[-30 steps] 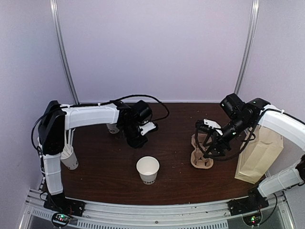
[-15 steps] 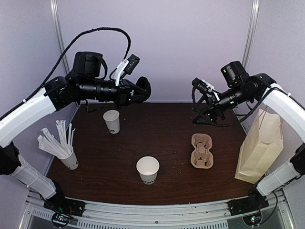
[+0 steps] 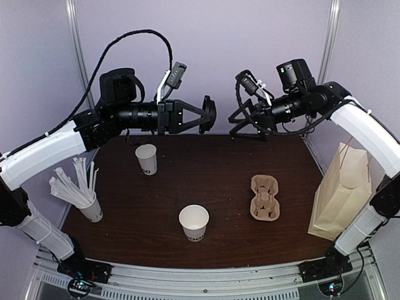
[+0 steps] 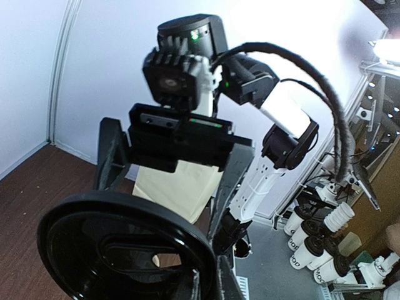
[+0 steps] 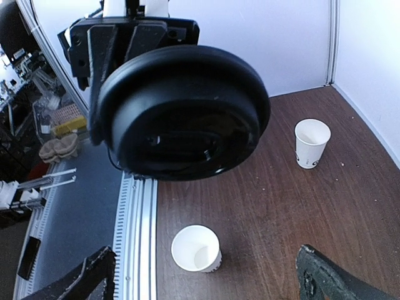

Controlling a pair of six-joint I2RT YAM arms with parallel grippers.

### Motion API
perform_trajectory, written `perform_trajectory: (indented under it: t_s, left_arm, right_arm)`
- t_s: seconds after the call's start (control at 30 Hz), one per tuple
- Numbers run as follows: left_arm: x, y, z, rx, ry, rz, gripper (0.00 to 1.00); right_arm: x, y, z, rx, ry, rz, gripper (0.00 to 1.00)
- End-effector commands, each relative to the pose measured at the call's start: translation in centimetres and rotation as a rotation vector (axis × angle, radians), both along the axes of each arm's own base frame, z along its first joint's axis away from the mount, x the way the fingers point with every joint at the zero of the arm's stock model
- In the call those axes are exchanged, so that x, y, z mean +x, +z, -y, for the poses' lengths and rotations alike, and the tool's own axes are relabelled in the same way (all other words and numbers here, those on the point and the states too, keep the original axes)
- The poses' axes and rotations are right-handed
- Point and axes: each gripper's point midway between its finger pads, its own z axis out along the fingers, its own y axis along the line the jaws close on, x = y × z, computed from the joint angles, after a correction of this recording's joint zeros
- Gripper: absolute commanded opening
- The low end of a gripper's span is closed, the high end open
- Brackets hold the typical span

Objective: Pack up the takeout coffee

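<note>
Two white paper cups with dark print stand open-topped on the brown table, one far left (image 3: 147, 158) and one near the middle (image 3: 194, 222). They also show in the right wrist view, the far cup (image 5: 311, 142) and the near cup (image 5: 195, 248). No lidded cup shows on the table. My left gripper (image 3: 207, 115) is high above the table's back, shut on a round black plastic lid (image 5: 181, 112), which fills the lower left of the left wrist view (image 4: 119, 250). My right gripper (image 3: 239, 122) faces it a short way apart, open and empty (image 5: 206, 281).
A brown moulded-pulp cup carrier (image 3: 265, 197) lies right of centre. A tall paper bag (image 3: 340, 194) stands at the right edge. A white cup of wrapped straws (image 3: 87, 203) stands at the left edge. Metal rails run along the near edge.
Both arms have risen from the table. The left came up from beside the far cup holding the lid; the right left the carrier. The grippers now face each other at the back.
</note>
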Motion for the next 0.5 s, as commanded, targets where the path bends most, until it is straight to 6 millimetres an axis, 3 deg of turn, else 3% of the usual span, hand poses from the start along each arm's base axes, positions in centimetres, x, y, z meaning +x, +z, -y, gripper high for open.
perform_trajectory:
  t_s: [0.0, 0.47]
  left_arm:
    - [-1.6, 2.5, 0.2, -0.113, -0.108, 0.013, 0.08]
    - [-2.0, 2.4, 0.3, -0.157, -0.149, -0.008, 0.08]
  right_arm:
    - [-0.2, 2.9, -1.4, 0.109, 0.026, -0.083, 1.0]
    - [-1.1, 6.2, -3.6, 0.245, 0.114, -0.246, 1.0]
